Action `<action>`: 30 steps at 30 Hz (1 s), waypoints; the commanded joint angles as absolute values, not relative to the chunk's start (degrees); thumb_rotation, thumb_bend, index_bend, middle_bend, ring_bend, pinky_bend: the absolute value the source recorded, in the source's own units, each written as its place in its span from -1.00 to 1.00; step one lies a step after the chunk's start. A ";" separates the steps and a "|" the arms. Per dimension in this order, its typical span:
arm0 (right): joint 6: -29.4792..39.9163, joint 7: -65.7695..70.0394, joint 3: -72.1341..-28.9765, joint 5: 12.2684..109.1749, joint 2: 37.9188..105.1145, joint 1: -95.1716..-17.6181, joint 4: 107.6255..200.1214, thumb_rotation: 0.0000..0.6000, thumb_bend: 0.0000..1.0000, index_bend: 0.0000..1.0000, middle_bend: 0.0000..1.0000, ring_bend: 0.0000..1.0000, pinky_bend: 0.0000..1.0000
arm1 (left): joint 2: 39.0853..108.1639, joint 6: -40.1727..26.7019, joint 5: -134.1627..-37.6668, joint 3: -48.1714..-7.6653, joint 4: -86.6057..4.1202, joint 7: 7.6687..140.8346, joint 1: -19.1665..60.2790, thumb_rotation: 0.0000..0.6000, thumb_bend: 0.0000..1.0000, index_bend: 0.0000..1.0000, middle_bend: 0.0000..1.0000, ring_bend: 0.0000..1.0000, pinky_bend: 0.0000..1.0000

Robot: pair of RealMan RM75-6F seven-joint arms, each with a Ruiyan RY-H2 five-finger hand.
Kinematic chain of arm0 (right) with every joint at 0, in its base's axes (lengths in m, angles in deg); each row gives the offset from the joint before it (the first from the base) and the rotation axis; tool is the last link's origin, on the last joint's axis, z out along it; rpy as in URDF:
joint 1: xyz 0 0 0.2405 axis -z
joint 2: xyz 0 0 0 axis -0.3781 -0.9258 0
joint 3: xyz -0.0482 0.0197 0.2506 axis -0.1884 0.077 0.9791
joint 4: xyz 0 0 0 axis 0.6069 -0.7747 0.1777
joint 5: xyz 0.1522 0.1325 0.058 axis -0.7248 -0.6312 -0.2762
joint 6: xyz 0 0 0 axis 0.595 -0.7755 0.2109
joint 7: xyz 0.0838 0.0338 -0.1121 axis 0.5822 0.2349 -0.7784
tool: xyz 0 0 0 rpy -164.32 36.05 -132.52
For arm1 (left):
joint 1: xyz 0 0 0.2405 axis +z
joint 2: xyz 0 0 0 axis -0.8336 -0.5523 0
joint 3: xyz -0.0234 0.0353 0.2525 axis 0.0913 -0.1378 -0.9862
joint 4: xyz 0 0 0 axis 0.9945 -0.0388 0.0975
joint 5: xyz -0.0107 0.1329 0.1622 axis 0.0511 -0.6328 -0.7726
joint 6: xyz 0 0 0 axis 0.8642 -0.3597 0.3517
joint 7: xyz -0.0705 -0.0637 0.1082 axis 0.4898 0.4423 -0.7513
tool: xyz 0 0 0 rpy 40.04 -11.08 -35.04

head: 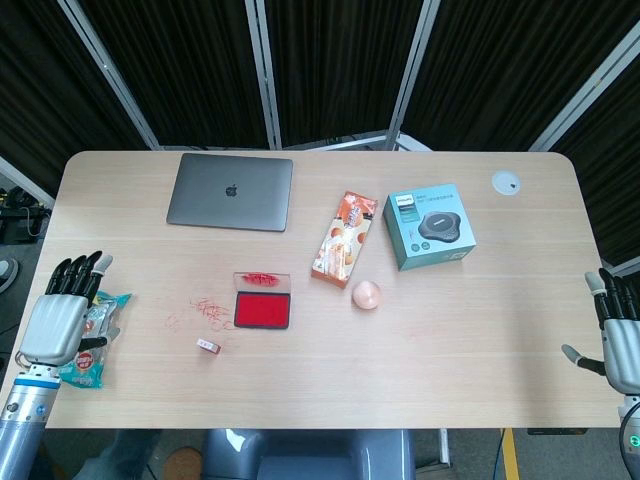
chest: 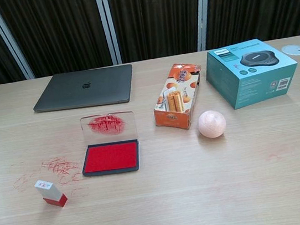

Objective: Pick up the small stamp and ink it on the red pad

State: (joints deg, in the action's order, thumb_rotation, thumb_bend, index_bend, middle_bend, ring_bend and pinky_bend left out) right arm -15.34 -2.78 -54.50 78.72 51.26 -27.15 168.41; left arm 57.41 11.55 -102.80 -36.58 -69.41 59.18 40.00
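Note:
The small stamp (head: pixel 208 346) (chest: pixel 50 193), white with a red base, lies on the table to the left of the red ink pad (head: pixel 262 311) (chest: pixel 111 157). The pad's clear lid (chest: pixel 108 127) stands open behind it, smeared with red. My left hand (head: pixel 62 309) rests at the table's left edge over a green snack bag (head: pixel 98 340), fingers apart, holding nothing. My right hand (head: pixel 620 333) is at the right edge, also open and holding nothing. Neither hand shows in the chest view.
Red ink marks (chest: pixel 51 168) stain the table left of the pad. A closed laptop (head: pixel 231 191), an orange snack box (head: pixel 342 239), a pink ball (head: pixel 366 295) and a teal box (head: pixel 429 225) lie farther back. A white cap (head: pixel 506 183) sits at back right.

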 commanded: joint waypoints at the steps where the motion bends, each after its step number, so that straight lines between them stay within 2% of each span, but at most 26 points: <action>1: -15.40 -3.06 -54.54 78.76 51.26 -27.09 168.54 1.00 -1.00 -1.00 -1.00 -1.00 -1.00 | 57.51 11.10 -103.29 -36.25 -68.43 59.86 40.10 1.00 -1.00 -1.00 -1.00 -1.00 -1.00; 4: -15.40 -3.33 -54.62 78.77 51.26 -27.02 168.69 1.00 -1.00 -1.00 -1.00 -1.00 -1.00 | 57.69 10.48 -104.16 -36.25 -67.64 60.70 39.98 1.00 -1.00 -1.00 -1.00 -0.99 -0.97; 5: -15.41 -3.46 -54.64 78.80 51.26 -27.00 168.72 1.00 -1.00 -1.00 -1.00 -1.00 -1.00 | 57.76 10.08 -104.94 -36.35 -67.27 61.25 39.79 1.00 -1.00 -1.00 -1.00 -0.96 -0.92; 6: -15.43 -3.52 -54.65 78.81 51.27 -26.99 168.75 1.00 -1.00 -1.00 -1.00 -1.00 -1.00 | 57.81 9.75 -105.67 -36.47 -66.96 61.76 39.58 1.00 -1.00 -1.00 -1.00 -0.85 -0.77; 8: -15.50 -3.65 -54.59 78.83 51.28 -27.00 168.82 1.00 -1.00 -1.00 -1.00 -1.00 -1.00 | 58.12 8.76 -108.17 -36.91 -66.02 63.37 38.82 1.00 -1.00 -1.00 -1.00 -0.49 -0.35; 10: -15.57 -3.72 -54.47 78.78 51.29 -27.01 168.92 1.00 -1.00 -1.00 -1.00 -1.00 -1.00 | 58.88 7.42 -110.80 -37.43 -64.75 64.22 37.75 1.00 -1.00 -1.00 -1.00 0.02 0.12; 13: -15.26 -3.96 -54.47 78.57 51.39 -27.10 168.91 1.00 -1.00 -1.00 -1.00 -1.00 -1.00 | 60.88 3.94 -113.25 -37.74 -63.15 63.13 35.34 1.00 -1.00 -0.89 -0.99 0.49 0.46; 15: -14.85 -4.23 -54.51 78.28 51.46 -27.17 168.53 1.00 -1.00 -1.00 -1.00 -1.00 -1.00 | 62.88 1.74 -114.56 -37.58 -61.85 61.56 33.62 1.00 -1.00 -0.77 -0.90 0.65 0.59; 18: -14.45 -3.91 -54.26 77.38 51.43 -27.12 168.04 1.00 -1.00 -1.00 -1.00 -1.00 -1.00 | 65.74 -1.45 -115.84 -37.62 -59.54 60.34 31.49 1.00 -1.00 -0.63 -0.72 0.74 0.69; 23: -14.37 -3.03 -54.13 76.95 51.10 -26.89 167.77 1.00 -1.00 -1.00 -1.00 -1.00 -1.00 | 69.18 -5.53 -115.70 -37.76 -55.90 59.06 29.50 1.00 -0.98 -0.51 -0.50 0.77 0.71; 30: -14.01 -3.31 -54.34 76.92 51.00 -26.84 167.98 1.00 -1.00 -1.00 -1.00 -1.00 -1.00 | 72.74 -7.73 -115.53 -38.40 -51.60 60.52 28.71 1.00 -0.65 -0.28 -0.27 0.77 0.71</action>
